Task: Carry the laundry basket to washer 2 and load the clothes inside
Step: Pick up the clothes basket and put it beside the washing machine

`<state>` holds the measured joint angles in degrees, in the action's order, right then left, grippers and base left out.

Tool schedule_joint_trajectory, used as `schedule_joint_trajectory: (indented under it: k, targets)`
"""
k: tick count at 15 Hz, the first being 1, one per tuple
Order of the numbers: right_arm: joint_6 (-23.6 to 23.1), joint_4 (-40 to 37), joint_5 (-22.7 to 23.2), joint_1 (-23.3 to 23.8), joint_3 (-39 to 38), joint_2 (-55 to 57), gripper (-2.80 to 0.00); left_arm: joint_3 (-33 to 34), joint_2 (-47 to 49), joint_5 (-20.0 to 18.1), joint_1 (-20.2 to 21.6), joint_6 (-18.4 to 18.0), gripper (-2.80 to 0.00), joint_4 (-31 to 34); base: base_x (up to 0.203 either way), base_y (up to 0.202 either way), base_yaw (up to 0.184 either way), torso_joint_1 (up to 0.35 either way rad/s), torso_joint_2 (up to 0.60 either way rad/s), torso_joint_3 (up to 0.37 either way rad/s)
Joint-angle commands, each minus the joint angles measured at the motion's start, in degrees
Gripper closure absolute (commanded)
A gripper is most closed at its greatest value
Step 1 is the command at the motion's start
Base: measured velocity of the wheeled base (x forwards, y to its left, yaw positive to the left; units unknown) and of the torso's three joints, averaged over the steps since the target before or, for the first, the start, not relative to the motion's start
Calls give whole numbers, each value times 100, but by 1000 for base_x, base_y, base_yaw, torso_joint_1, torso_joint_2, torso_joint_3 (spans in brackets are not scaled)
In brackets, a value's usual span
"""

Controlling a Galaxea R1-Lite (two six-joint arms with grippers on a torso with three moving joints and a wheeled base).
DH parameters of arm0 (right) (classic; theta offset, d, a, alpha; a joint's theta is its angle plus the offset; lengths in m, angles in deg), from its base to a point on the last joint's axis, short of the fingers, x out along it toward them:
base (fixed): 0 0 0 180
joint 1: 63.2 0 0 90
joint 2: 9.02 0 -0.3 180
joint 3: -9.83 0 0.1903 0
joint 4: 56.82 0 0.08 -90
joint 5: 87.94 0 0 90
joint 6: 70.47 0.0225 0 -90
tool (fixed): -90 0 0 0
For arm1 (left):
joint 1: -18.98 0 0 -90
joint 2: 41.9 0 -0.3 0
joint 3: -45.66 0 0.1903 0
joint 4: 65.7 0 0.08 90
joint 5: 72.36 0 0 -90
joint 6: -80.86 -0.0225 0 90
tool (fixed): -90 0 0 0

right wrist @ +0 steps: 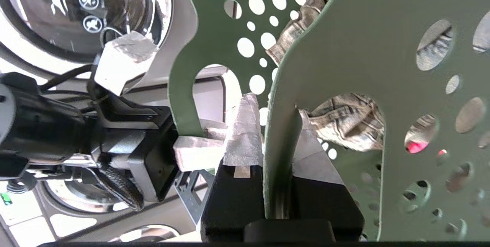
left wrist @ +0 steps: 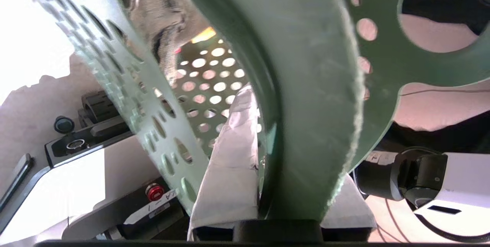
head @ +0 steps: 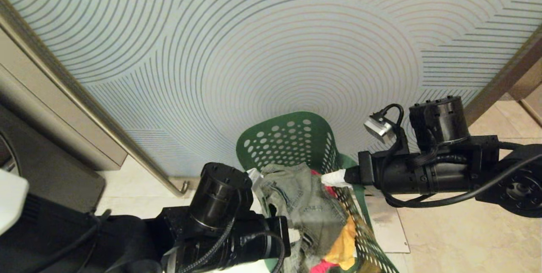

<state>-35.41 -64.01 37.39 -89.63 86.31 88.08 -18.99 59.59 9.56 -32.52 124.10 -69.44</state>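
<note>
- The dark green plastic laundry basket (head: pixel 296 146), its walls pierced with round holes, hangs between the two arms, in front of a pale blue wall panel (head: pixel 254 53) patterned with thin concentric arcs.
- The left gripper (left wrist: pixel 283 185), its fingers wrapped in white tape, is clamped narrow on the basket's left rim; one taped finger (left wrist: pixel 229 162) lies inside the wall, the other outside.
- The right gripper (right wrist: pixel 281 155), also taped white, pinches the rim on the opposite side, with the green wall sandwiched between its fingers.
- The clothes sit heaped in the basket: a faded grey-green denim piece (head: pixel 305 205) on top, a bright red garment (head: pixel 322 266) and a yellow-orange garment (head: pixel 343 247) beneath it toward the near end.
- In the right wrist view, a dark grey front-load washer with a chrome-ringed round glass door (right wrist: pixel 76 13) stands just beyond the basket; white round warning pictograms and a small white horse logo show on the glass. No number can be read.
- Below lies beige tiled floor (head: pixel 465 230), with a pale mat (head: pixel 389 226) just beside the basket's right side.
- A brushed metal rail (head: pixel 127 146) runs diagonally along the wall's lower left edge, ending near the floor.
- In the left wrist view, a small white label near a red button (left wrist: pixel 155 192) carries handwriting too small to read surely.
</note>
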Motion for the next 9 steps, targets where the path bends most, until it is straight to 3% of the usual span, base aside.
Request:
schedule_joint_trajectory:
  k: [1, 4, 9]
  targets:
    - [51, 26, 35, -55, -18, -18, 0, -27, 20, 10, -50, 26, 0, -11, 0, 0, 0, 0, 3, 191]
    - [36, -1, 27, -235, -36, -193, 0, 27, -147, 183, -167, 28, 0, 215, 0, 0, 0, 1, 0, 205]
    - [107, -68, -96, -463, -149, -369, 0, 139, -392, 167, -219, 26, 0, 241, 0, 0, 0, 0, 3, 206]
